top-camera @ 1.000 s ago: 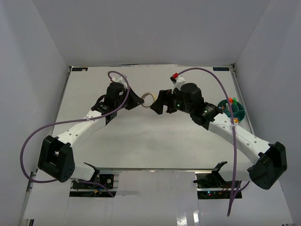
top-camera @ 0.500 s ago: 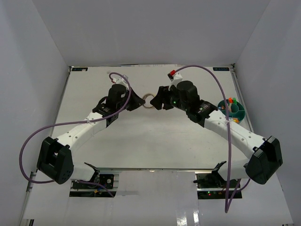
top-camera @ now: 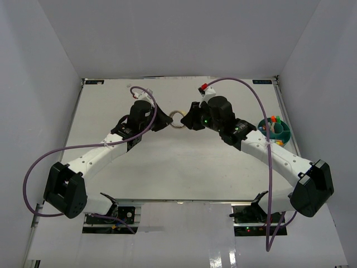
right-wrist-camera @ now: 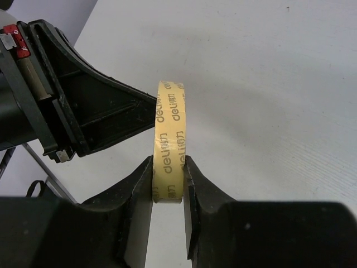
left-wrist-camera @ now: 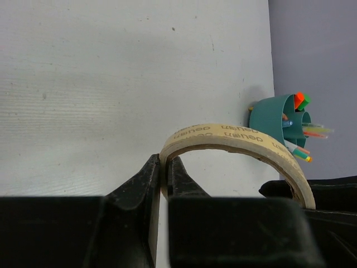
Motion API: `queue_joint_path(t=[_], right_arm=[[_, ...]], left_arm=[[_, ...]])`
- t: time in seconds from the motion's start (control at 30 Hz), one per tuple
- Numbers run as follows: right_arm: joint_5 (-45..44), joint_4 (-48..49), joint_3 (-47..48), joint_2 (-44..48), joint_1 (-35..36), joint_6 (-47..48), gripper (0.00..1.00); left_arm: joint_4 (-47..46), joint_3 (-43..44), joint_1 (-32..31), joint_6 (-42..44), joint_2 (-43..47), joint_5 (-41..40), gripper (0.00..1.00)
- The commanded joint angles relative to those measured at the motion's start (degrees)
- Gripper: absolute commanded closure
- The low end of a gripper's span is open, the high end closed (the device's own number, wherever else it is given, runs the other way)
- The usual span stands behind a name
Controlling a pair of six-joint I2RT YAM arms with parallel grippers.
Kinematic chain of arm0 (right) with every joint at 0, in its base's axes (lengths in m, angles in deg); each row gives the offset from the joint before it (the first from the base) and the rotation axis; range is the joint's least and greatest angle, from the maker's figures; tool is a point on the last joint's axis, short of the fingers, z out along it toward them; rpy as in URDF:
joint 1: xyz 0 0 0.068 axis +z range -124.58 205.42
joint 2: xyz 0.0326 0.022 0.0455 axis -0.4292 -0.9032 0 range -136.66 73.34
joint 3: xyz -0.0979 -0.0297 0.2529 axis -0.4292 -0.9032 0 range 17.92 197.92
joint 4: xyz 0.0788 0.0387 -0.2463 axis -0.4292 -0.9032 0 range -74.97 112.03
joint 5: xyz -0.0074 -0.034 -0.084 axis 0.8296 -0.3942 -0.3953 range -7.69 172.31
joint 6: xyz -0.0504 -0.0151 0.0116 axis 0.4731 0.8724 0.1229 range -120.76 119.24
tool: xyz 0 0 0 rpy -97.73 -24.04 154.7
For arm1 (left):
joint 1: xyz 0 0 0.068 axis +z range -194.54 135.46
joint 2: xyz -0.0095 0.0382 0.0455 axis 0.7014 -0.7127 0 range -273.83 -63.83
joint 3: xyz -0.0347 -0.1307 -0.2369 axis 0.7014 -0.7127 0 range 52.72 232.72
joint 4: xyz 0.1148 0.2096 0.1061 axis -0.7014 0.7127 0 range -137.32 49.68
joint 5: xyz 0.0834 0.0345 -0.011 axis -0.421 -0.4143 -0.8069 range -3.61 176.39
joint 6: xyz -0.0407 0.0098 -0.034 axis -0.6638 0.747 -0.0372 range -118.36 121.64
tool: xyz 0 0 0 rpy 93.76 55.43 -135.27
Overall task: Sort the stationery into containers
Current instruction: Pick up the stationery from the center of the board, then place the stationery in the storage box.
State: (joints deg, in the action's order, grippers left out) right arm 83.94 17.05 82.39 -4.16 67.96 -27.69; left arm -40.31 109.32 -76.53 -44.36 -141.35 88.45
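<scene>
Tape roll [top-camera: 176, 118], beige and thin, with small printed letters on its outer band, is held up between the two arms, at about 12 o'clock from the middle of the white table [top-camera: 167, 167]. It stands on its edge, not flat.

From the roll, the left gripper [top-camera: 167, 119] is at 9 o'clock. In the left wrist view this gripper [left-wrist-camera: 164, 167] has its two black fingers pressed together on the wall of the tape roll [left-wrist-camera: 234, 135], one finger inside the ring and one outside, so it is pinching the band.

The right gripper [top-camera: 186, 120] is at 3 o'clock from the roll and faces the left one. In the right wrist view the right gripper [right-wrist-camera: 168, 167] takes the tape roll [right-wrist-camera: 170, 139] across its width: one finger lies against each flat side of the ring, and I see no gap between fingers and tape. So both hands have the same roll, each at its own end.

At about 3 o'clock from the table's middle, close to the right edge, stands the round teal organiser cup [top-camera: 278, 131], well apart from the roll. In the left wrist view the organiser cup [left-wrist-camera: 268, 114] is at 2 o'clock from the tape, and pens [left-wrist-camera: 299, 100] with orange and green tops stick out of it; some thinner ones lean out to the right. Which compartment each is in, I cannot tell.
</scene>
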Motion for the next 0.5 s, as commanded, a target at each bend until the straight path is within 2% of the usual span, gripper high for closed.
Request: queue_joint_path(t=[0.0,0.03,0.07,0.13,0.17,0.23,0.27,0.3,0.47], right_arm=[[-3.7,0.1,2.7,1.6,0.4,1.9,0.92],[-5.4,-0.9,2.7,2.4,0.3,2.6,0.92],[-6.4,-1.6,2.7,2.9,0.3,2.9,0.92],[-9.0,-4.8,3.6,4.1,0.0,3.9,0.92],[-10.1,-6.2,4.1,4.6,-0.2,4.3,0.92],[-14.3,-11.3,6.1,5.9,-1.1,5.7,0.92],[-15.7,-13.3,6.9,6.3,-1.5,6.1,0.92],[-17.1,-15.2,7.9,6.7,-2.1,6.6,0.92],[-25.2,-28.8,13.9,11.2,-8.8,9.1,0.92]], left_arm=[[-0.5,-0.2,-0.4,1.2,1.8,-0.2,0.79],[-0.4,-0.3,-0.4,1.3,1.9,-0.2,0.73],[-0.5,-0.4,-0.4,1.5,1.9,-0.4,0.61],[-0.2,-0.5,-0.4,2.5,2.1,-0.6,0.5],[-0.1,-0.5,-0.4,2.8,2.1,-1.0,0.4],[0.8,0.1,-0.4,4.5,2.5,-1.2,0.28],[1.3,0.4,-0.4,5.2,2.5,-1.2,0.28],[2.2,0.8,-0.4,6.1,2.7,-3.4,0.22],[5.6,3.9,0.5,14.9,3.9,-6.7,0.11]])
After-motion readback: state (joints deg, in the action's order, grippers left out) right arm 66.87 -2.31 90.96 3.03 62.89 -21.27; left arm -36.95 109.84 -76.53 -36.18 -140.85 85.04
